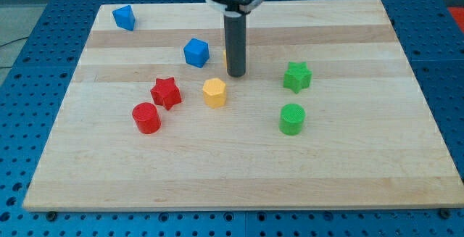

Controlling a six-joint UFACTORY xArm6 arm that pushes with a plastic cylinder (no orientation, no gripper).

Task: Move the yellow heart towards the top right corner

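Early in the push, with no pincer to open or close: my tip [236, 73] just right of the central blue block [196, 52], yellow heart [226, 57] seemingly a sliver between them, next needing a shove up-right across the counter [348, 157].

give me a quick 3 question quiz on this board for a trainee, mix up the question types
1. True or false: my tip touches the green star.
2. Which block lies nearest the view's top left corner?
A. red cylinder
B. blue block
C. green cylinder
3. Fill in: the red star sits just to the view's upper right of the red ____.

Key
1. False. The tip stands apart from it, to the view's left, between it and the blue cube.
2. B
3. cylinder

Note: a yellow hexagonal block lies below the tip; only a yellow sliver shows behind the rod, shape unclear.
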